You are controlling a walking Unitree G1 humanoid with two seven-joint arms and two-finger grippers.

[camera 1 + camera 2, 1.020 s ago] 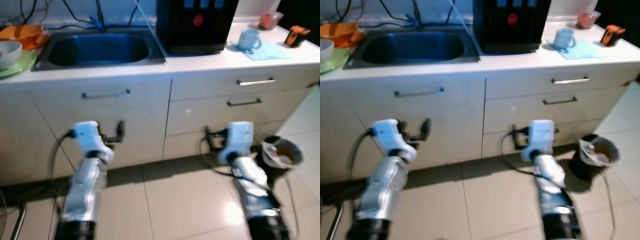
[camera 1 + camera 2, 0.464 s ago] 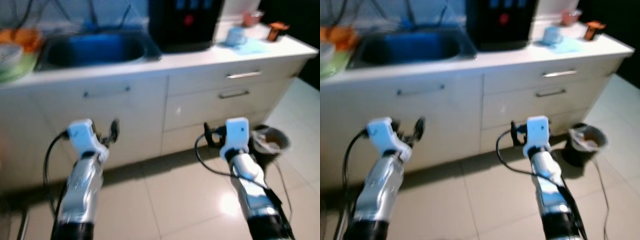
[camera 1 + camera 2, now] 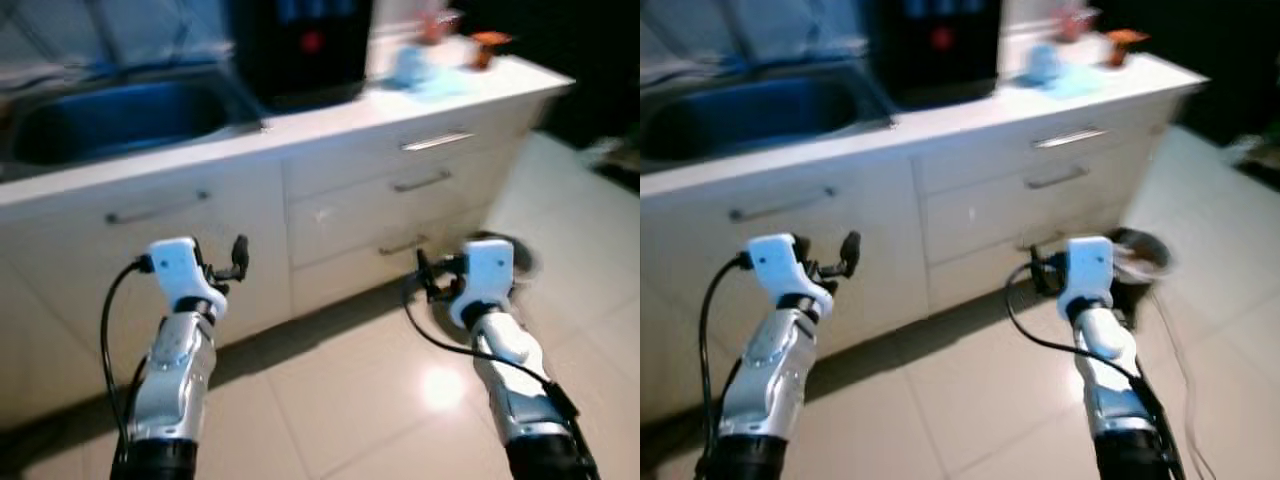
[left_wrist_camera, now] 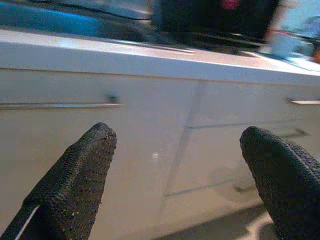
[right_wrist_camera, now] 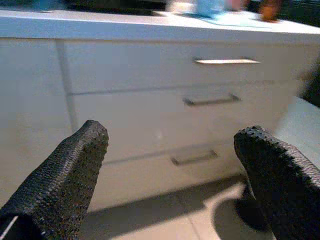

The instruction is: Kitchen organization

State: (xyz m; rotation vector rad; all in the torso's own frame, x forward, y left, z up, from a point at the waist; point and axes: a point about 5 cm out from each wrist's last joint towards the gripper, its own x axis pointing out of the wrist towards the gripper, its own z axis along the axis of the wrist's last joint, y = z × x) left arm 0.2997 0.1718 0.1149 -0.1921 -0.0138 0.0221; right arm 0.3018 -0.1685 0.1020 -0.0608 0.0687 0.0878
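Observation:
A white counter (image 3: pixel 330 115) carries a steel sink (image 3: pixel 110 120), a black appliance (image 3: pixel 300 45), a pale blue mug (image 3: pixel 408 62) on a blue cloth (image 3: pixel 445 85) and a small orange item (image 3: pixel 487 45). Everything looks blurred. My left gripper (image 3: pixel 232 262) is raised before the cabinet door under the sink, open and holding nothing. In the left wrist view its fingers (image 4: pixel 75 175) stand wide apart, aimed at the door. My right gripper (image 3: pixel 425 272) is up in front of the drawers, also open and holding nothing, with its fingers (image 5: pixel 65 170) spread toward the drawer fronts.
Below the counter are a door with a bar handle (image 3: pixel 158 208) and stacked drawers with handles (image 3: pixel 437 141) (image 3: pixel 420 181). A small bin (image 3: pixel 1140 255) stands on the tiled floor by the lowest drawer, behind my right wrist. Open floor (image 3: pixel 340 390) lies between me and the cabinets.
The camera has swung to the right, so the counter slid left in the picture and the dishes at the left edge left the frame. Both arms stay raised, fingers open.

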